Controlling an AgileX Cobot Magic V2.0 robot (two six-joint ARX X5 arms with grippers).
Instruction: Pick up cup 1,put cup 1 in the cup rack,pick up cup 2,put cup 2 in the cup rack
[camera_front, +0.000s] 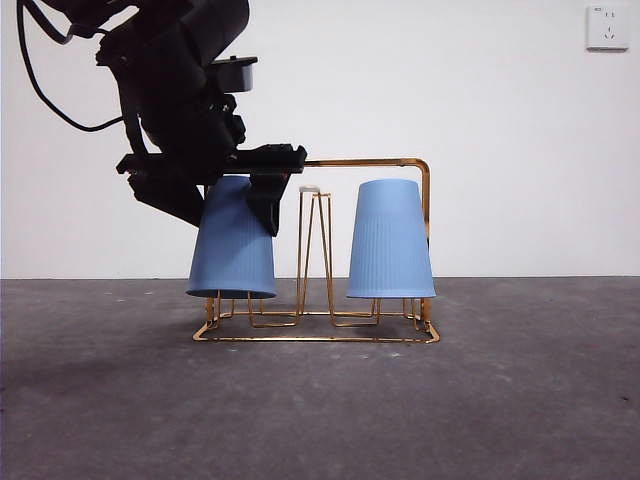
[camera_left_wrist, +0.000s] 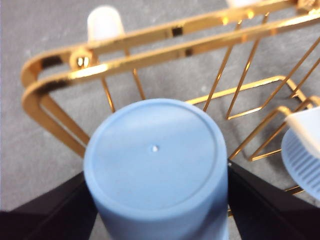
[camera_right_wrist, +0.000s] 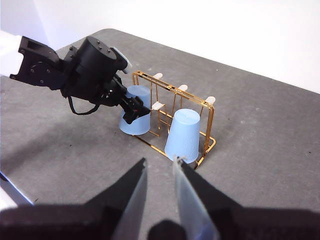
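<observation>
1. Left gripper (camera_front: 235, 200): I have it at the left end of the cup rack (camera_front: 425, 200), jaws clamped on either side of the upper wall of cup 2 (camera_front: 232, 245). In the left wrist view the two black jaws press against the cup's sides just below its closed base.

2. Cup 2: blue, inverted, closed base up, open mouth down, long axis close to vertical with a slight tilt. Its rim hangs just above the rack's base wire. I judge it is over a left-end prong, but the prong itself is hidden inside the cup, so I cannot confirm it is seated. The coming move turns on this: the cup lies directly between the jaws, and there is, as I read it, hardly any travel left down along the cup's own axis before I release.

3. Middle prongs (camera_front: 314, 240): bare, white-tipped, upright, between the two cups.

4. Cup 1 (camera_front: 390, 240): blue, inverted, upright on the rack's right end, apart from any gripper.

5. Right gripper (camera_right_wrist: 160, 172): waiting well back from the rack, jaws slightly apart, holding nothing. The left arm is clearly nearer.
</observation>
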